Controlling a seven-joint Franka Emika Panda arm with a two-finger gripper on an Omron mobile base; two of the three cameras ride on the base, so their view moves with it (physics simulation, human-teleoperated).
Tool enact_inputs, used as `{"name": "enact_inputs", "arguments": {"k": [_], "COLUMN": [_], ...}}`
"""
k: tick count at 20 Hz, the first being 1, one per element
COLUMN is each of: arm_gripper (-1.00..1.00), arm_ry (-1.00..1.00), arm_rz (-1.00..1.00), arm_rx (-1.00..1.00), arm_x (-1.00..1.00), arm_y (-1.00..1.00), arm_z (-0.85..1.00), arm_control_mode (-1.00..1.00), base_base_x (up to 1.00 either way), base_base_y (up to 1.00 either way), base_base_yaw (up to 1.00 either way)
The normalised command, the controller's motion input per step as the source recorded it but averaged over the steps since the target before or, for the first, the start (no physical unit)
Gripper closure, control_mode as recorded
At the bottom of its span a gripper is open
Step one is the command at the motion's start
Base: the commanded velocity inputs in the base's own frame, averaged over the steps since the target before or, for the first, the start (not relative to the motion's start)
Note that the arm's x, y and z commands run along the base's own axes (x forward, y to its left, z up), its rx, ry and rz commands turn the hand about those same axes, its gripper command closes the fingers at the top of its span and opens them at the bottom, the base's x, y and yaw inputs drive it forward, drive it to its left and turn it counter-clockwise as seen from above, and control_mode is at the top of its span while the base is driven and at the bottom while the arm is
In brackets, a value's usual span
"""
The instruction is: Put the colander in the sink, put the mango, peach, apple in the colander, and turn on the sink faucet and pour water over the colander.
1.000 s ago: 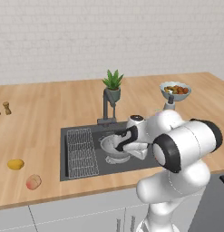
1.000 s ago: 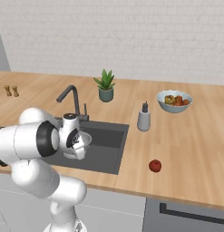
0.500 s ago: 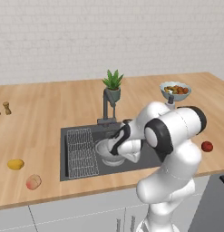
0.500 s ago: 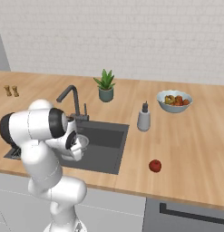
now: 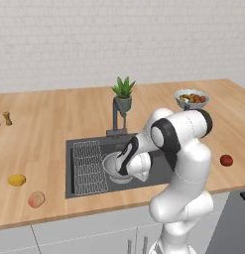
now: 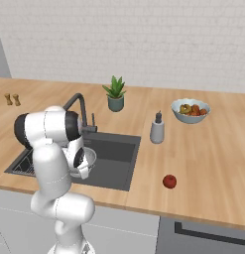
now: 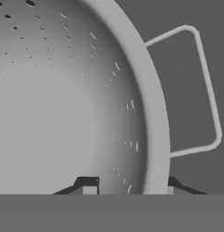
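Note:
The silvery perforated colander (image 5: 112,166) sits low in the dark sink (image 5: 106,145), beside the wire rack. My gripper (image 5: 121,168) is shut on the colander's rim (image 7: 152,113), one fingertip inside the bowl and one outside, next to a wire side handle (image 7: 208,90). The colander (image 6: 88,158) also peeks out past my arm, which hides most of it. On the counter left of the sink lie the yellow mango (image 5: 16,179) and the pinkish peach (image 5: 36,199). The red apple (image 5: 226,160) lies to the right of the sink. The dark faucet (image 5: 115,116) stands behind the basin with no water running.
A pale fruit-filled bowl (image 5: 192,98) and a potted plant (image 5: 123,94) stand at the back of the counter. A grey soap dispenser (image 6: 156,130) stands right of the sink. Two small shakers (image 5: 2,119) sit far left.
My arm has shifted into a more upright pose, with the colander still in the sink. The fruits and faucet have not moved.

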Motion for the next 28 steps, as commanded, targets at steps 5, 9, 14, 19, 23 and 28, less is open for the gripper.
{"name": "enact_inputs", "arguments": {"k": [5,9,14,19,23,28], "arm_gripper": [1.00,1.00,1.00,-1.00,-1.00,-1.00], "arm_ry": [0.00,0.00,0.00,0.00,0.00,0.00], "arm_rz": [0.00,0.00,0.00,0.00,0.00,0.00], "arm_rx": [0.00,0.00,0.00,0.00,0.00,0.00], "arm_x": [0.18,0.11,0.00,0.00,0.00,0.00], "arm_y": [0.03,0.07,0.00,0.00,0.00,-0.09], "arm_z": [-0.16,-0.08,0.00,0.00,0.00,0.30], "arm_control_mode": [-1.00,-1.00,-1.00,-1.00,-1.00,-1.00], "base_base_x": [0.00,0.00,0.00,0.00,0.00,0.00], "base_base_y": [0.00,0.00,0.00,0.00,0.00,0.00], "base_base_yaw": [0.00,0.00,0.00,0.00,0.00,0.00]}}
